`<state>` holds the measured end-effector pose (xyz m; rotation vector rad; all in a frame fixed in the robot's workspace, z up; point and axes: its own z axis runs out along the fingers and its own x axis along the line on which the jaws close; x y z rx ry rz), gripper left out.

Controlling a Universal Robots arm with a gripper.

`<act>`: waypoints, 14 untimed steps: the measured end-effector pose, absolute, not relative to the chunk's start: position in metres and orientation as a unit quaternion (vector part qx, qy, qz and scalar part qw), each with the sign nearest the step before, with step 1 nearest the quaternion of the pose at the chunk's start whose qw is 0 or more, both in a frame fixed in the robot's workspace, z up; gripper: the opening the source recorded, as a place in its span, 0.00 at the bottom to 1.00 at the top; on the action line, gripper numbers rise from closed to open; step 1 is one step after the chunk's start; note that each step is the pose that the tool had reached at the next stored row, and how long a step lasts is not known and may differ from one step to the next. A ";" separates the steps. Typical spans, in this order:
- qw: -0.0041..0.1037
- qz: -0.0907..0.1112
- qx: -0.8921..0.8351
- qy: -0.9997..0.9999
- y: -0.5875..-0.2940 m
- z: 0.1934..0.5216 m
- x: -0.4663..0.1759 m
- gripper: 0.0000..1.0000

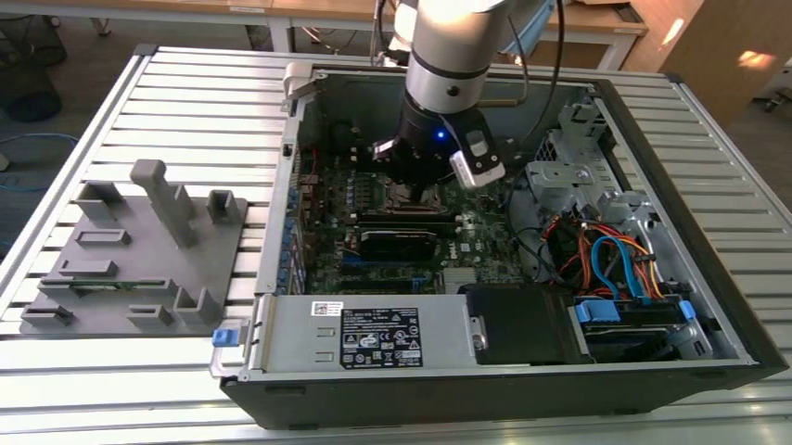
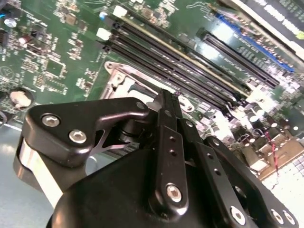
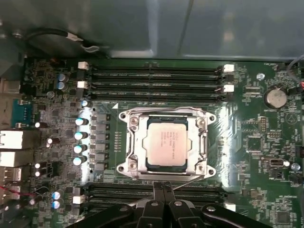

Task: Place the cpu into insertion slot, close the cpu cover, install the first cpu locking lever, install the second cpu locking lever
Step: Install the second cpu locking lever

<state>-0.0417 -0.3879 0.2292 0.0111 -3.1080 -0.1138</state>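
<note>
The cpu (image 3: 166,141) sits under the cpu cover (image 3: 167,142). The gripper (image 3: 163,187), fingers clenched together, is probably at a lever; press it slowly, straight.

From the exterior view we are looking down at an angle, from well back, on the open computer case (image 1: 495,232) and the grey slatted table (image 1: 185,102) beneath it. In the first wrist view we are facing almost straight down, close over the insertion slot (image 3: 166,142). In the second wrist view we are peering very near, low and oblique, past the gripper (image 2: 166,102) toward that same slot. Both wrist views are sharing the memory slots (image 3: 154,78) beside it.
</note>
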 end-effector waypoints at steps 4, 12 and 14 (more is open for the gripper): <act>0.016 -0.037 0.004 -0.999 -0.389 0.227 -0.052 0.10; 0.018 -0.050 0.003 -0.999 -0.399 0.226 -0.057 0.10; 0.018 -0.052 0.003 -0.998 -0.402 0.226 -0.058 0.10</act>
